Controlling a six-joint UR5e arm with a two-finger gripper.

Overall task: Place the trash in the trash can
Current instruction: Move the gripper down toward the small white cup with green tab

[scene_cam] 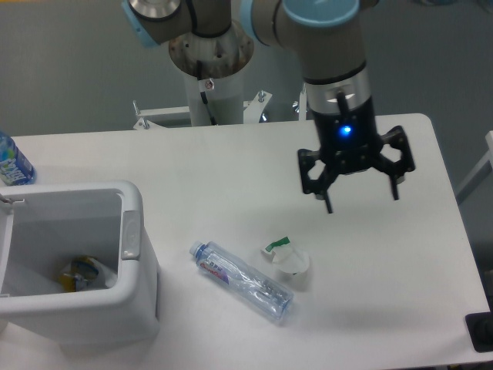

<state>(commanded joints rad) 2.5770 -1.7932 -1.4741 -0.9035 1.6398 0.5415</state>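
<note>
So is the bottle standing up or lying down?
Lying down. The clear bottle rests on its side on the table, blue cap pointing toward the trash can, beside the small white cup.

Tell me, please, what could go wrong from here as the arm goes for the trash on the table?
The bottle lies on its side, so it may roll away as the open gripper closes. The small white cup lies very near the bottle, so the fingers could knock one while grasping the other.
</note>
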